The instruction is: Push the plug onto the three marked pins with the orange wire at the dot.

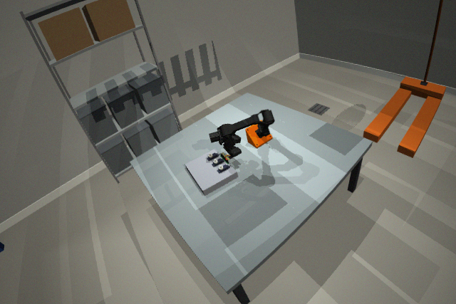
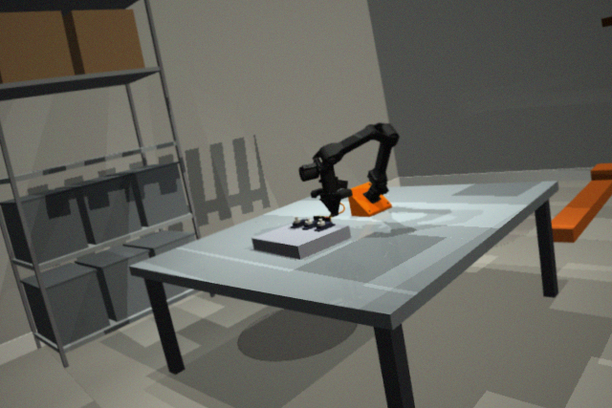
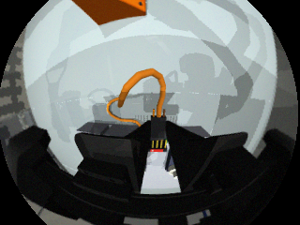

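Observation:
My gripper (image 3: 157,124) (image 2: 334,214) is shut on the black plug (image 3: 158,126), with the orange lead (image 3: 151,73) looping up behind it. The pale holder (image 1: 206,176) (image 2: 276,247) lies on the table, with small dark servos on top. In the wrist view, several yellow pins (image 3: 158,143) show between the fingers, directly in front of the plug's front end, with a red band (image 3: 157,150) beside them. The plug looks roughly in line with these pins. I cannot tell whether it touches them. The dot and the plug's holes are not visible; the fingers hide the rest of the row.
Servos (image 1: 222,168) (image 2: 321,225) with pale horns stand close to the fingers on the holder. The orange arm base (image 1: 258,137) (image 2: 367,202) is behind the holder on the table (image 1: 265,256). A thin orange wire (image 3: 109,109) curves beside the left finger.

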Controlling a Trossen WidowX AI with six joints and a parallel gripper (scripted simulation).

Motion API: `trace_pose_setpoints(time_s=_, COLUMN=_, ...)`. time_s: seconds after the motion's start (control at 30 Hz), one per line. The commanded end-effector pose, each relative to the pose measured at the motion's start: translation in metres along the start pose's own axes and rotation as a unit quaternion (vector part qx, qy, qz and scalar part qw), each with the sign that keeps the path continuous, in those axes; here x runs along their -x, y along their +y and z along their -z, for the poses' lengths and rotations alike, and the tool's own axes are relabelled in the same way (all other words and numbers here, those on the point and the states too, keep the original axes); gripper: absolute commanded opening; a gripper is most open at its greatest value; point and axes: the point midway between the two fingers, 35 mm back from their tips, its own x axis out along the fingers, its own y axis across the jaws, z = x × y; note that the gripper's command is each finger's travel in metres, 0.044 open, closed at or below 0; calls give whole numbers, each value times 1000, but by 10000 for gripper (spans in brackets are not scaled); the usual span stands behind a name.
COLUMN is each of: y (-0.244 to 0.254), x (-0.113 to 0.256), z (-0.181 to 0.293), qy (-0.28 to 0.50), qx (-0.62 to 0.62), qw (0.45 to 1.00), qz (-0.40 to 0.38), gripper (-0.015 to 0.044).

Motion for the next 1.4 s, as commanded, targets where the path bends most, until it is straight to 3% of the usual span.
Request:
trace_pose_setpoints(time_s=0.0, y=-2, x=0, z=-1, qy=1, qx=-3, qw=1000, qz=3, gripper=0)
trace_pose_setpoints(time_s=1.17, y=2, x=0, z=19, qy=1, qx=-3, qw=1000, qz=2, gripper=0)
trace_pose_setpoints(time_s=1.37, y=-1, x=-1, z=17, qy=1, qx=-3, qw=1000, qz=3, gripper=157)
